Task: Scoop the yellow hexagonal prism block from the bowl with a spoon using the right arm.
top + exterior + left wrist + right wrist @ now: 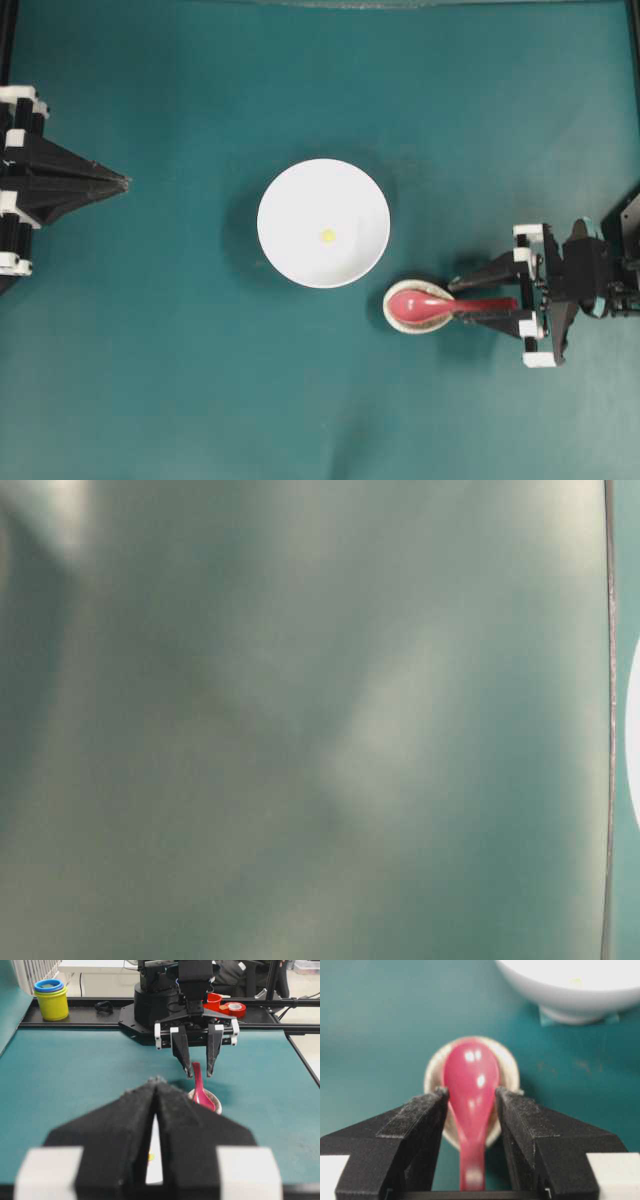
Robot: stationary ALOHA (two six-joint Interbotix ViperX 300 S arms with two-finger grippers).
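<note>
Early stage: right gripper (470, 1105) spread, straddling the spoon (425, 304) handle, not clamped. Spoon on its rest (398, 316), bowl's (290, 200) 4 o'clock. Yellow block (328, 236) mid-bowl. Grasp and scoop remain.

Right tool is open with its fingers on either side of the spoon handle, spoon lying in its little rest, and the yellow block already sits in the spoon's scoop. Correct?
Not quite: the yellow block lies in the white bowl, not in the scoop. The overhead view shows this. The rest holds: the right tool is open astride the handle of the spoon, which lies in its rest.
</note>
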